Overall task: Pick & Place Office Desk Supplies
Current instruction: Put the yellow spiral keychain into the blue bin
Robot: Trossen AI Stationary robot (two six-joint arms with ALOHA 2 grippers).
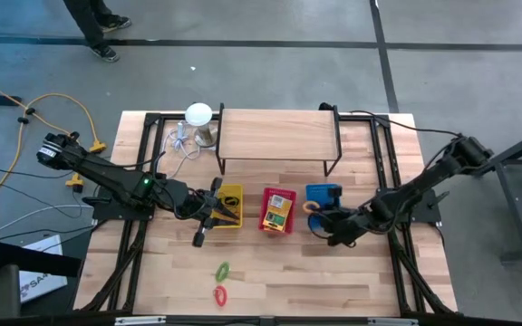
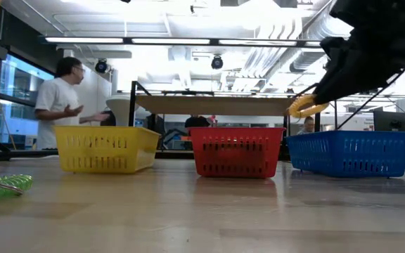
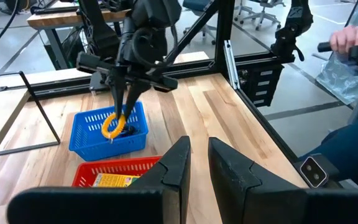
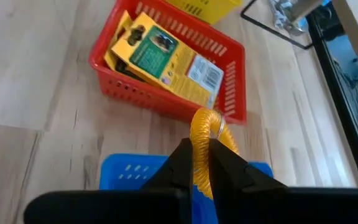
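Baskets, three, in a row on the bench (image 1: 352,281): yellow basket (image 1: 229,206), red basket (image 1: 277,211), blue basket (image 1: 324,196).

Coiled rings, three: orange ring (image 4: 205,146), a glossy spiral, pinched in the right end effector (image 4: 197,163) above the blue basket; green ring (image 1: 222,270) and red ring (image 1: 220,293) loose on the bench, near each other.

Card boxes (image 4: 160,59), yellow-and-green, in the red basket; count unclear, print legible only in the right wrist view.

Left end effector (image 3: 199,155) slightly parted, empty, at the yellow basket.

Low view shows a person (image 2: 60,102) behind.
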